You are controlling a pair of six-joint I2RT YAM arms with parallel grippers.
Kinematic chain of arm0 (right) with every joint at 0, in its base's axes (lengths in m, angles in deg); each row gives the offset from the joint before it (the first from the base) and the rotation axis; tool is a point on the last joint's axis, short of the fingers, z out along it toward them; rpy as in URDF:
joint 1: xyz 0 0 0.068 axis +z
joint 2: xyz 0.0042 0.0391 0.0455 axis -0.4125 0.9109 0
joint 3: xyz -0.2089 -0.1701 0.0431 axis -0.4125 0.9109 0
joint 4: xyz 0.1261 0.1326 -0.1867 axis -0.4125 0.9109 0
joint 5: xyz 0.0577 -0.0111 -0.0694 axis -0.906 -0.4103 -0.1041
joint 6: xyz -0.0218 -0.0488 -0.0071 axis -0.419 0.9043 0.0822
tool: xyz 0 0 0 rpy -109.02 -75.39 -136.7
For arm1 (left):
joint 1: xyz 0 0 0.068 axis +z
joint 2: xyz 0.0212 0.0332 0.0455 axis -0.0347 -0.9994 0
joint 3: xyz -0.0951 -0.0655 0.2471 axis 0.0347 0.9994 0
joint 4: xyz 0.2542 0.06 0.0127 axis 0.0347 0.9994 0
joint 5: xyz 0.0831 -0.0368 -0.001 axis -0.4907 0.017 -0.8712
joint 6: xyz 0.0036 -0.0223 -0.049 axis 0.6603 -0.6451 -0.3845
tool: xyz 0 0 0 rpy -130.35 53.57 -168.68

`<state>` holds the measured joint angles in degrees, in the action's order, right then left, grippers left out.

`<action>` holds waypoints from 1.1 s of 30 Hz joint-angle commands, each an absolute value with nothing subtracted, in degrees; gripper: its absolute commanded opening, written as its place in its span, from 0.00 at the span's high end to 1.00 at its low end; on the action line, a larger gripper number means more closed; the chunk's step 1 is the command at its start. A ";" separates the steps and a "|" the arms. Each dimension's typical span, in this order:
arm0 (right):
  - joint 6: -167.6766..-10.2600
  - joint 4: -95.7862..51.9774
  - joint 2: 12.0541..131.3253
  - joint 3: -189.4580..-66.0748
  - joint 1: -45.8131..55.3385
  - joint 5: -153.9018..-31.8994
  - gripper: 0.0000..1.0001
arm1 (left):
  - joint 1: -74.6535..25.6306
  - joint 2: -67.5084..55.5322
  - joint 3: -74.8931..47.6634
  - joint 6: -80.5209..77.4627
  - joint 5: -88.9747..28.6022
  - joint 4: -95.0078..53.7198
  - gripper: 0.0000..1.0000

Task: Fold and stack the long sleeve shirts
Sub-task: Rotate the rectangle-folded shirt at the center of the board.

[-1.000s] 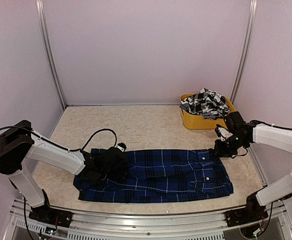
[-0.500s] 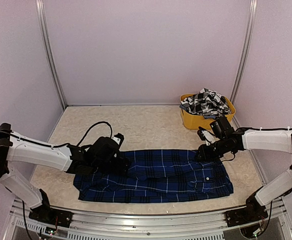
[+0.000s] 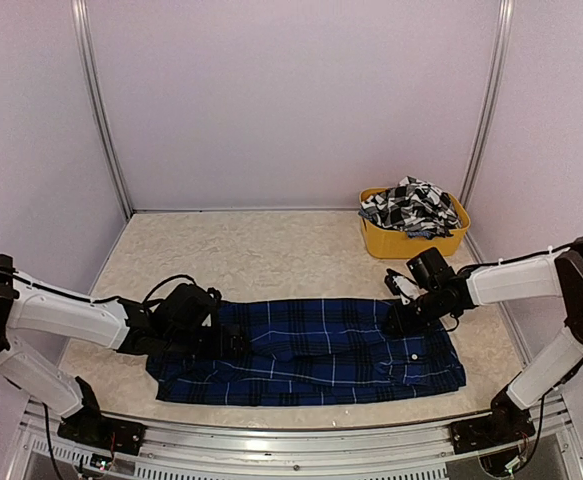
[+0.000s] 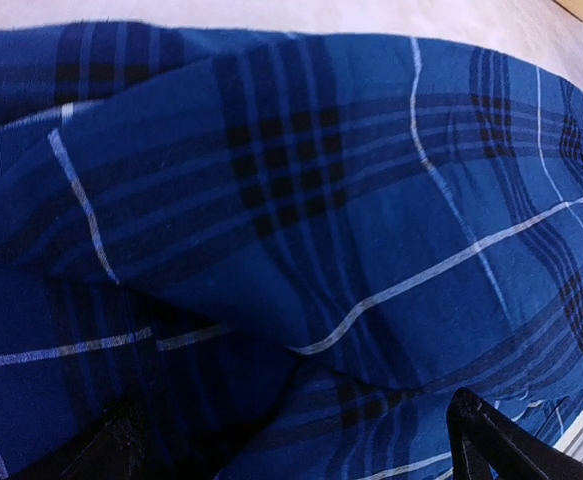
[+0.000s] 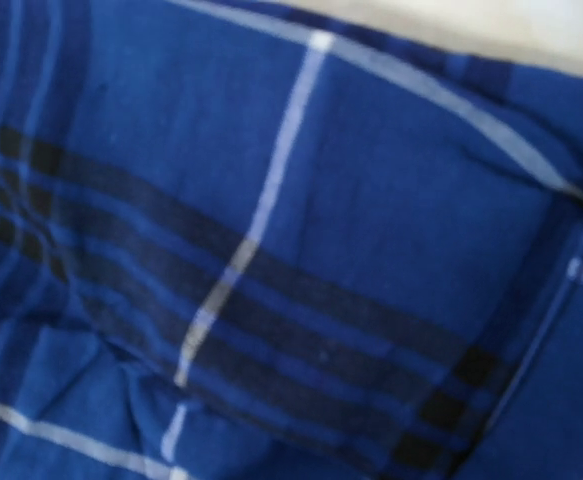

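The royal blue plaid shirt (image 3: 321,352) lies flat on the table as a long folded strip. It fills the left wrist view (image 4: 301,200) and the right wrist view (image 5: 301,230). My left gripper (image 3: 231,338) is low on the shirt's left part; its fingertips (image 4: 486,445) stand wide apart on the cloth, so it is open (image 4: 301,445). My right gripper (image 3: 394,320) is down on the shirt's right part; its fingers are hidden. The black-and-white checked shirt (image 3: 411,205) is heaped in the tub.
The yellow plastic tub (image 3: 386,243) stands at the back right, against the right wall. The beige tabletop (image 3: 271,255) is walled on three sides. A metal rail (image 3: 271,440) runs along the near edge.
My right gripper has moved left and down from beside the shirt onto its right part. My left gripper has tilted over the shirt's left part.
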<state>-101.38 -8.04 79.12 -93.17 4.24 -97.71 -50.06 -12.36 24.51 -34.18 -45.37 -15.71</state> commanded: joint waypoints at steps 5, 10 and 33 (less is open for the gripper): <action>-104.03 -6.35 77.41 -89.11 4.55 -94.84 0.70 | -42.99 -14.07 26.33 -35.03 -39.14 -20.33 0.01; -106.05 -5.99 75.00 -86.42 5.03 -94.65 0.70 | -37.21 -19.77 20.23 -29.53 -36.32 -20.26 0.01; -112.57 -15.20 71.23 -88.79 28.09 -95.96 0.65 | -26.50 -48.69 -23.14 -10.76 -35.73 -19.82 0.01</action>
<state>-113.09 -16.28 73.52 -85.54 27.75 -97.03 -27.38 -53.14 -23.09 -14.18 -33.80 -19.19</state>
